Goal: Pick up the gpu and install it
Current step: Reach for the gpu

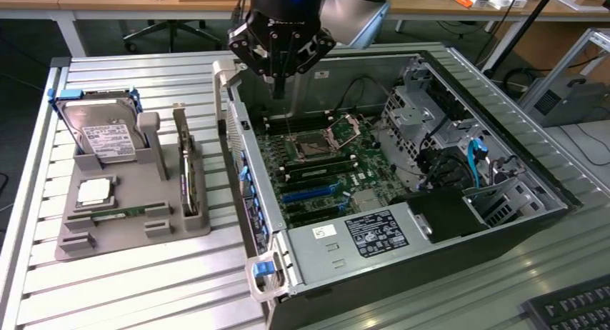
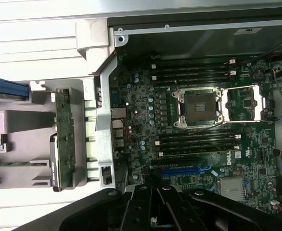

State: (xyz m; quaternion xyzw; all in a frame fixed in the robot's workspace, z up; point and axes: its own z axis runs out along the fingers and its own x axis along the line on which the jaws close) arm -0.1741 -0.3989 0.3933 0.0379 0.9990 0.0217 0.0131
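The gpu (image 1: 187, 169) stands on its long edge in a slot of the grey parts holder (image 1: 114, 237), at the exterior view's left of the open computer case (image 1: 381, 237). In the wrist view the gpu (image 2: 64, 139) shows as a thin green board with a silver bracket, just outside the case wall. My gripper (image 1: 277, 87) hangs above the case's far left corner, over the motherboard (image 1: 315, 166), shut with nothing between its fingers. It is well apart from the gpu. My gripper (image 2: 153, 207) also appears dark over the motherboard's blue slot (image 2: 179, 171).
On the holder also sit a silver hard drive (image 1: 110, 137), a CPU chip (image 1: 93, 192) and a green RAM stick (image 1: 119, 214). Inside the case are the empty CPU socket (image 2: 198, 108), drive cages and cables (image 1: 458, 158). A keyboard (image 1: 572, 308) lies at the near right.
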